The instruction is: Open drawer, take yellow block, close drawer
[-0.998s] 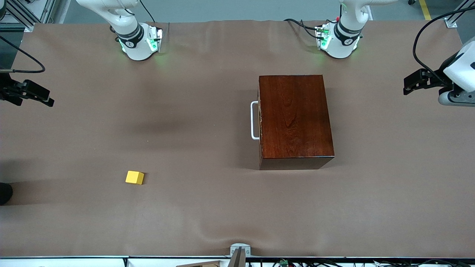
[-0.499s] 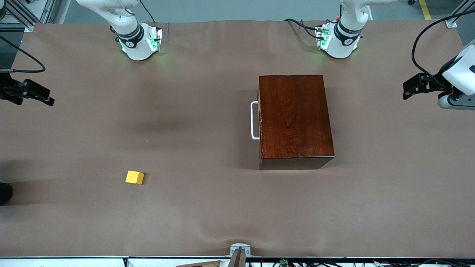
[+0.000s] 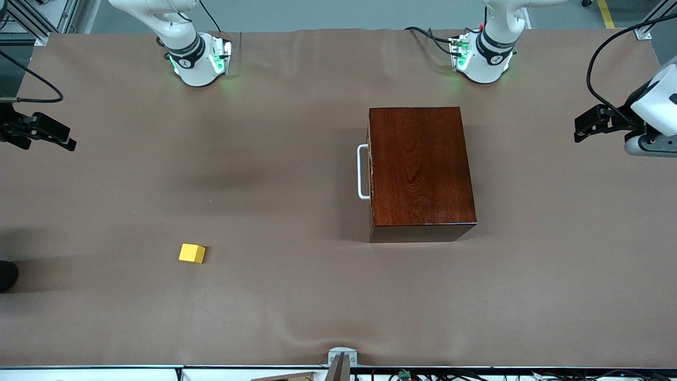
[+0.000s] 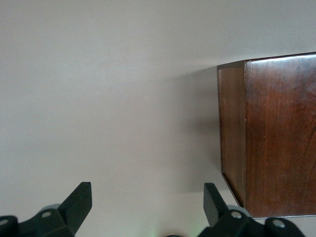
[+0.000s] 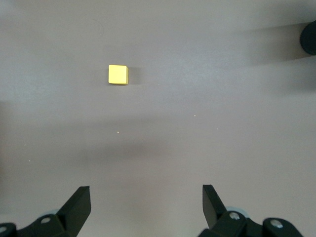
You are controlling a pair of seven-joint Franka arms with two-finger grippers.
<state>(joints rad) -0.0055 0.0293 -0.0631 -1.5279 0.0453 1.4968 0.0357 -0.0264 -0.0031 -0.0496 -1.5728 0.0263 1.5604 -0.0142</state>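
Observation:
A glossy mahogany box (image 3: 420, 172) stands toward the left arm's end of the table. Its drawer is shut, with the white bar handle (image 3: 362, 172) facing the right arm's end. The yellow block (image 3: 191, 253) lies on the bare tabletop, nearer to the front camera than the box and toward the right arm's end. My left gripper (image 3: 580, 125) hovers open over the table edge at its own end; its wrist view shows a box corner (image 4: 276, 133) past its empty fingers (image 4: 147, 195). My right gripper (image 3: 67, 142) hovers open at its end, the yellow block (image 5: 118, 75) ahead of its empty fingers (image 5: 145, 195).
The tabletop is smooth and brown. A dark round object (image 3: 6, 275) sits at the table's edge on the right arm's end. A metal bracket (image 3: 341, 355) is fixed to the edge nearest the front camera.
The left arm's wrist has turned and shifted slightly at its end of the table. The right gripper has stayed in place. Box and block have not moved.

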